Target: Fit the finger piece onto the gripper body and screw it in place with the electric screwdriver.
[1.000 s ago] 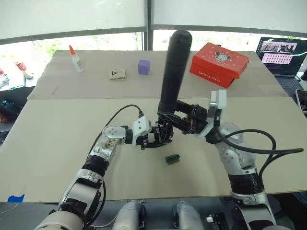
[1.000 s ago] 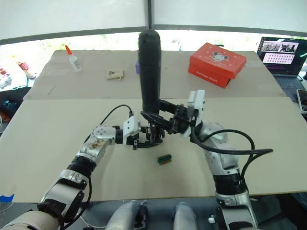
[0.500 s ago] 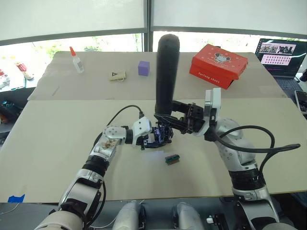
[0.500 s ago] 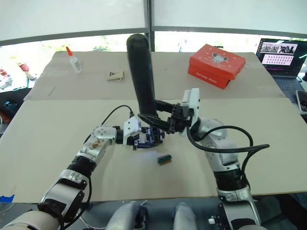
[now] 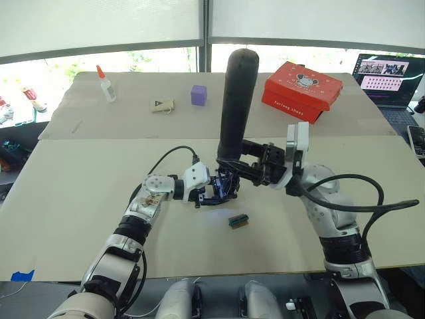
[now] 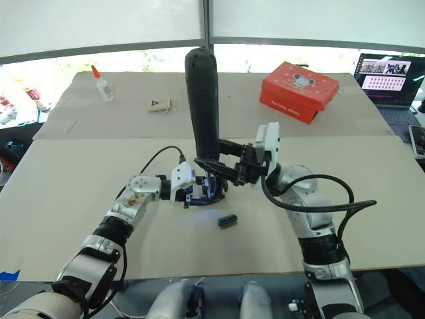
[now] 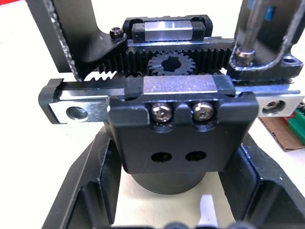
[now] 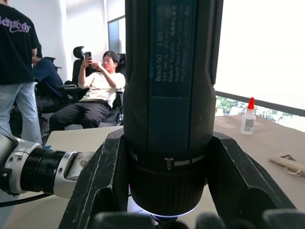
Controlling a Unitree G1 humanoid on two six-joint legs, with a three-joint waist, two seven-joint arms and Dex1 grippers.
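Small black metal-and-plastic gripper body on beige tabletop, clenched in left gripper jaws | long black cylindrical electric screwdriver upright above it, clenched in right gripper jaws, bit on a screw | rigid, top-heavy: hold low.

right end effector clamps electric screwdriver | glue bottle on table (behind)

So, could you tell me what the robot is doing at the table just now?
It is screwing a part together. The left gripper holds the gripper body on the table. The right gripper clamps the screwdriver upright, with its bit down on a screw at the body's bracket and its tip light on. A small green-and-brown block lies just in front.
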